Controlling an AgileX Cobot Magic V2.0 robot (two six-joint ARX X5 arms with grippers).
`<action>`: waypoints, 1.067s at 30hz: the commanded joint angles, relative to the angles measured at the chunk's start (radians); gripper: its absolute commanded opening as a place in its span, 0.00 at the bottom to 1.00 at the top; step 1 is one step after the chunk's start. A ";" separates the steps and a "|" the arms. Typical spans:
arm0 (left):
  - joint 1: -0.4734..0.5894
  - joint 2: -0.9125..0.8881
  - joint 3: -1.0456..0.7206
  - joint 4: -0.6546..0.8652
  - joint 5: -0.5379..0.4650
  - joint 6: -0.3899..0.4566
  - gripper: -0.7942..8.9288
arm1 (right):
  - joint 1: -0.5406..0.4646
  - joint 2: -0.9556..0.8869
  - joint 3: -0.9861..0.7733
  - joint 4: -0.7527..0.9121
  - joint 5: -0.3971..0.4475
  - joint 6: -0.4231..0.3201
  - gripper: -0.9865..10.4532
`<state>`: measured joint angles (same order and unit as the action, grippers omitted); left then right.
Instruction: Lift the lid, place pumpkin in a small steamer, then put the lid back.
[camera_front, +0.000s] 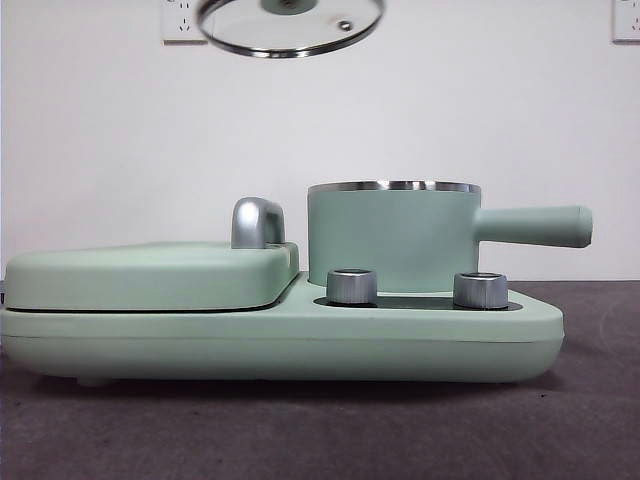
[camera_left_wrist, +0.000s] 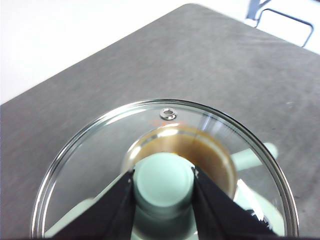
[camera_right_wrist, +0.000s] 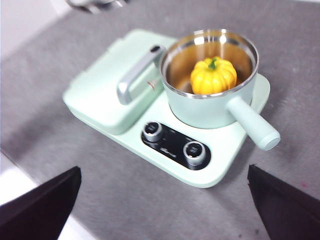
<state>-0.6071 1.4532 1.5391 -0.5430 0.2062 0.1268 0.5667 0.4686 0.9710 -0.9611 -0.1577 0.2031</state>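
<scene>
The clear glass lid (camera_front: 290, 28) hangs high in the air, above and a little left of the small steamer (camera_front: 392, 238). My left gripper (camera_left_wrist: 163, 173) is shut on the lid's mint-green knob (camera_left_wrist: 162, 187), and the glass of the lid (camera_left_wrist: 95, 155) spreads out around the jaws. The yellow-orange pumpkin (camera_right_wrist: 213, 75) sits upright inside the uncovered small steamer (camera_right_wrist: 207, 107), green stem up. My right gripper (camera_right_wrist: 165, 205) hovers high over the table's near side, open and holding nothing. In the front view the steamer's wall hides the pumpkin.
The steamer stands on a mint-green cooker base (camera_front: 280, 340) with two steel dials (camera_front: 352, 286) (camera_front: 480, 290). A flat grill cover (camera_front: 150, 275) with a chrome handle (camera_front: 257, 222) fills the base's left half. The steamer's long handle (camera_front: 535, 226) points right.
</scene>
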 joint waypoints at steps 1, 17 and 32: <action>-0.034 0.047 0.025 0.054 0.002 -0.008 0.13 | 0.007 -0.045 -0.005 0.008 0.000 0.068 0.58; -0.116 0.285 0.025 0.298 0.000 -0.007 0.13 | 0.007 -0.107 -0.005 -0.012 0.000 0.124 0.58; -0.108 0.380 0.025 0.297 -0.035 0.012 0.13 | 0.007 -0.107 -0.005 -0.019 0.000 0.150 0.58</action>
<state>-0.7113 1.8153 1.5391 -0.2729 0.1703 0.1310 0.5674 0.3588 0.9596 -0.9859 -0.1574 0.3378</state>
